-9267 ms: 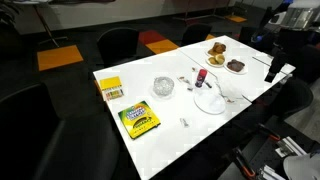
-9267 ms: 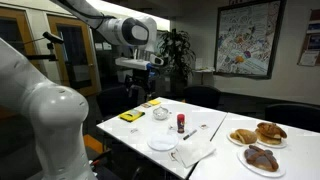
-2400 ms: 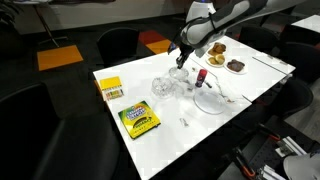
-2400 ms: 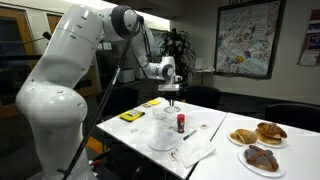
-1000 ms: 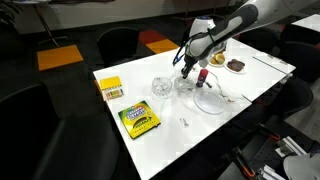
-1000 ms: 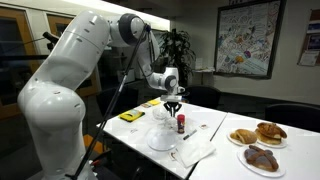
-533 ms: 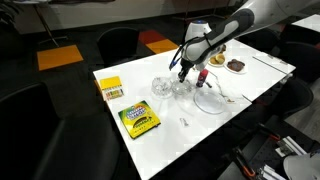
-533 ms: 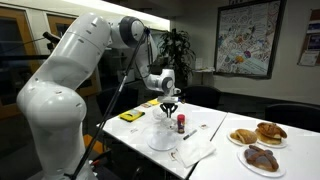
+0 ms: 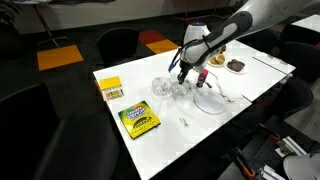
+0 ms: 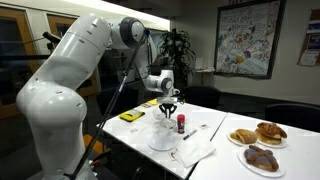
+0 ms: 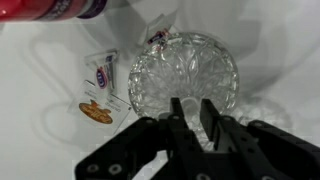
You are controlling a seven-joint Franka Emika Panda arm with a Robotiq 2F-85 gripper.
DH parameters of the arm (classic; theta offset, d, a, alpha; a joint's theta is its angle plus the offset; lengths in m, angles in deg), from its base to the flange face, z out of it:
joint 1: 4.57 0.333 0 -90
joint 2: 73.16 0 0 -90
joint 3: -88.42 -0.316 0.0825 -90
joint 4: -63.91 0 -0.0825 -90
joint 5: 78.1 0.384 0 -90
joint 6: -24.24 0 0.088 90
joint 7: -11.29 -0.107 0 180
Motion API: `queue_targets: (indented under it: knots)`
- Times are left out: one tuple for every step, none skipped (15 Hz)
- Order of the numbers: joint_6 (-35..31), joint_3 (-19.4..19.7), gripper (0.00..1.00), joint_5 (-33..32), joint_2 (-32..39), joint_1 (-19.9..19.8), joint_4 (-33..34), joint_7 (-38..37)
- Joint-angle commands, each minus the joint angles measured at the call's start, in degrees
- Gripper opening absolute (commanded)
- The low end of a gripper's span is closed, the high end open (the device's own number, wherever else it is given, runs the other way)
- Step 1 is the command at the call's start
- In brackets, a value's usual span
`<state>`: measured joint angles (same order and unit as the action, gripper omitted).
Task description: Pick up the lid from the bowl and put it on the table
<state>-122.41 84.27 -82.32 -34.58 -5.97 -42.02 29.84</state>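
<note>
Since the claw (image 11: 192, 104) hangs with its fingers only narrowly apart and the lid's glass knob still between them, a sideways drift before it is well clear could clip the glass. That lid lies flat on the white surface (image 9: 165, 140), just beside the bowl (image 9: 161, 87); beyond, the red bottle (image 9: 201, 77) could get knocked over too.

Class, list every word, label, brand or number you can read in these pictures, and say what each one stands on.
No text here can be read with certainty.
Crayon box: print too small to read.
Yellow box: print too small to read.
Packet: purple print, blurred.
Poster: too small to read.
</note>
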Motion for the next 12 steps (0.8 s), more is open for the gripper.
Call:
queue_targets:
  knots:
    - [0.6,-1.4,0.56,0.0,-1.7,-0.9,-1.4,1.2]
    - [1.7,-2.4,0.62,0.7,-2.7,-1.4,-1.8,2.1]
    - [2.8,-2.8,0.7,0.9,-4.0,-1.3,-2.4,2.0]
    - [3.6,-3.3,0.76,1.1,-5.2,-1.2,-2.8,2.2]
    - [4.5,-3.6,0.84,0.9,-6.6,-0.9,-3.3,2.3]
    - [5.4,-3.9,0.92,0.8,-7.9,-0.7,-3.6,2.3]
    - [6.3,-4.0,0.97,0.5,-9.5,-0.1,-4.1,2.0]
    - [7.1,-4.3,1.0,0.5,-10.9,0.1,-4.5,2.3]
    - [8.1,-4.2,1.0,0.2,-12.3,0.6,-4.8,2.0]
    - [8.6,-4.4,1.0,0.3,-13.4,0.8,-5.1,2.1]
    - [9.3,-4.5,1.0,0.3,-14.5,1.1,-5.3,2.2]
    - [9.4,-4.5,1.0,0.3,-15.3,1.4,-5.6,2.3]
